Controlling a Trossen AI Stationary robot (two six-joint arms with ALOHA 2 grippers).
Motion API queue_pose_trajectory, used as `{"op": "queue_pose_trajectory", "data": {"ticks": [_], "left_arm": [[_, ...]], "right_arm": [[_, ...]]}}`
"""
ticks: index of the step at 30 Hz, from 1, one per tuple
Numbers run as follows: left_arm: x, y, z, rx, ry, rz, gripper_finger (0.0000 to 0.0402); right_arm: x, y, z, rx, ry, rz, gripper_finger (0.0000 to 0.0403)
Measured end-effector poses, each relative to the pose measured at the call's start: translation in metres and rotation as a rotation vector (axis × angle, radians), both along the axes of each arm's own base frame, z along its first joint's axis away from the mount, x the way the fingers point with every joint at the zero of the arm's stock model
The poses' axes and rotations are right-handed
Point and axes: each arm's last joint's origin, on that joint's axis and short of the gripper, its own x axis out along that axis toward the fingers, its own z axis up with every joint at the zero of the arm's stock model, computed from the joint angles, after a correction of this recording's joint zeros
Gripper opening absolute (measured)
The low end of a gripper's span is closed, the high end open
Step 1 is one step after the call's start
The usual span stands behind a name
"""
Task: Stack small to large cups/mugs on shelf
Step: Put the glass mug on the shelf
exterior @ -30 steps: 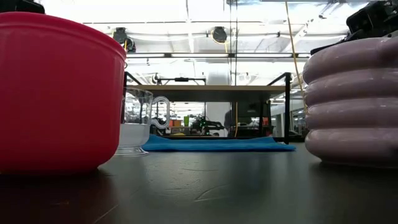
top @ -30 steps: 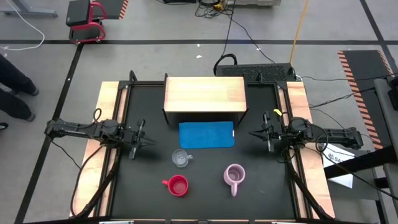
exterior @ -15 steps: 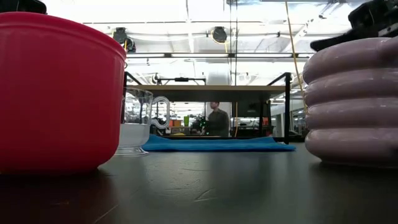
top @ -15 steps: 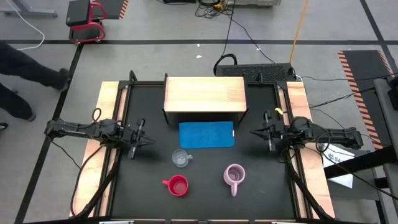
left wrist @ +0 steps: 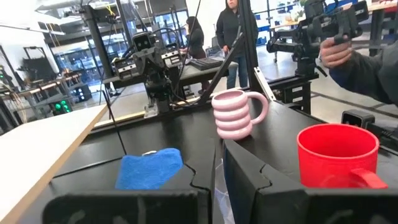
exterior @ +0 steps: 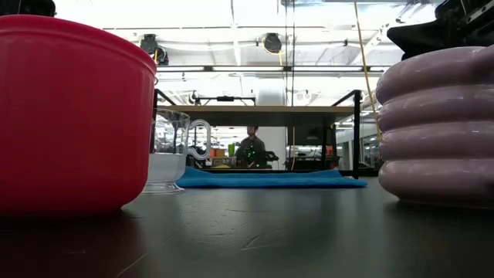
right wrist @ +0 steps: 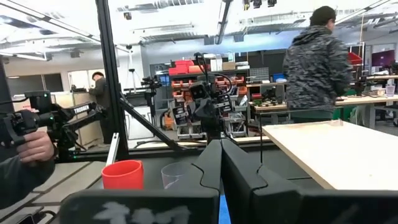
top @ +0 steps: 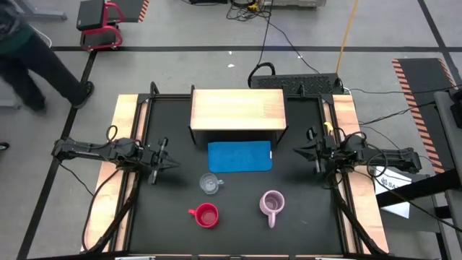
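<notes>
While the shelf (top: 238,112) at the table's back stands bare, the lilac mug (top: 271,204), red mug (top: 206,215) and glass cup (top: 210,184) sit in front, beyond the blue mat (top: 240,156). Left gripper (top: 160,160), fingers together, is nearer the glass cup; right gripper (top: 315,150), also closed, is nearer the lilac mug.

Shelf (top: 238,110): light wooden board top on thin black frame legs, standing level at the back of my counter, nothing on top.

Clear glass cup (top: 210,184): smallest, upright, empty, nearest the shelf, in front of its left half, handle toward the right.

Red mug (top: 206,215): upright, mouth open, farther out from the shelf than the glass and just beyond it, handle pointing left.

Ribbed lilac mug (top: 271,204): upright, in front of the shelf's right half, handle pointing away from the shelf.
</notes>
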Motion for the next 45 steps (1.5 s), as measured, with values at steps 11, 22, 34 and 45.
{"op": "queue_pose_trajectory", "data": {"ticks": [11,22,34,45], "left_arm": [[0.0,0.001,0.007,-0.152,-0.035,0.002,0.0035],[-0.001,0.003,0.016,-0.279,-0.112,0.059,0.0004],[0.0,0.003,0.017,-0.247,-0.125,0.067,0.0001],[0.008,0.003,0.07,-0.253,-0.098,0.084,0.0001]], "right_arm": [[0.0,-0.001,0.001,-0.121,-0.019,-0.048,0.0],[0.004,-0.006,-0.004,-0.04,0.053,-0.083,0.0],[0.006,-0.006,-0.008,-0.034,0.093,-0.076,0.0],[0.007,-0.006,-0.009,-0.033,0.109,-0.076,0.0]]}}
